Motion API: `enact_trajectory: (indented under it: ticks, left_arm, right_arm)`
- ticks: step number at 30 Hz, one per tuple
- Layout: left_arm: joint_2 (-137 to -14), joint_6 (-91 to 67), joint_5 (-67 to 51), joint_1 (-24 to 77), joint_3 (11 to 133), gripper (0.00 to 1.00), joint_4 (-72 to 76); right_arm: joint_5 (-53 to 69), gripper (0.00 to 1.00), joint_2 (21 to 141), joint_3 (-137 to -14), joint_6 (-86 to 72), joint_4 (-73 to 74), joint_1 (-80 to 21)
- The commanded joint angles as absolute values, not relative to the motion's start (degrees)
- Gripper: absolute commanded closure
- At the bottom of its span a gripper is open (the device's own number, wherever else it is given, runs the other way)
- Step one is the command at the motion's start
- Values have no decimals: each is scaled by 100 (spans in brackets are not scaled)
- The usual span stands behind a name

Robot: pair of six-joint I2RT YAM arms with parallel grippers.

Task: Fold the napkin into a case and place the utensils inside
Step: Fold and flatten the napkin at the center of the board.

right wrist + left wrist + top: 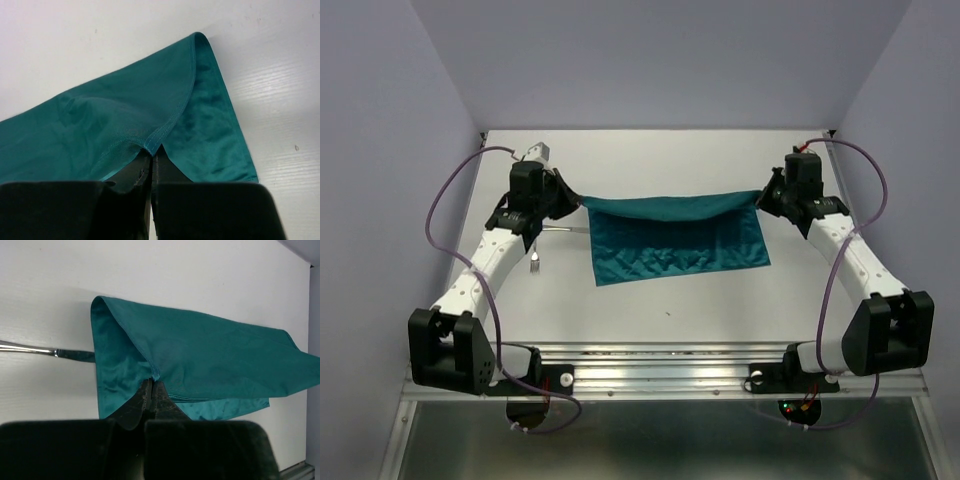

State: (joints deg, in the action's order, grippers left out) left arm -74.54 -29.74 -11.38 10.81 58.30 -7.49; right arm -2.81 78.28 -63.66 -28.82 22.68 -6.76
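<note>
Top external view: a teal napkin (680, 245) is seen stretched between two pincers above a white table (670, 320). The left gripper (570, 203) is clamped shut on the napkin's far left corner, and the right gripper (767, 200) is clamped shut on its far right corner. Both corners are held raised, and the cloth between the pincers sags over the flat part lying nearer the arm bases. A slim silver utensil (30, 349) is seen lying just beside the left gripper, its end meeting the napkin's left edge.
</note>
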Motion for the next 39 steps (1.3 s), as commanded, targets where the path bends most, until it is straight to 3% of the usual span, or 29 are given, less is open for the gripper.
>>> enact_trajectory:
  ticks: [1,14,28,31,32,33,34,38,39]
  left_arm:
    - [-6988,-3059,-1327,1142,5485,100,-580]
    - [-6741,-3252,-1239,1678,4834,100,-440]
    - [-6873,-3551,-949,2074,4184,100,-246]
    - [-6969,-3568,-940,2074,4201,100,-307]
    - [-7031,-3568,-932,2074,4219,95,-342]
    - [-7075,-3551,-932,2074,4245,88,-395]
    - [-7101,-3542,-932,2074,4323,69,-422]
    - [-7198,-3420,-792,2074,4665,15,-580]
    - [-7216,-3384,-721,2074,4763,9,-702]
  right_arm:
    - [-579,99,7541,-6118,-2874,2408,-642]
    - [-1274,99,7892,-6135,-2637,2426,-642]
    - [-888,99,7638,-5169,-2874,2356,-642]
    - [-861,70,7664,-4957,-2962,2312,-642]
    - [-940,43,7681,-4940,-2988,2372,-642]
    - [-1010,31,7690,-4966,-2997,2417,-642]
    - [-1202,19,7699,-5001,-3014,2513,-642]
    - [-1686,10,7691,-5273,-2997,2724,-642]
    - [-1766,10,7682,-5334,-2988,2751,-642]
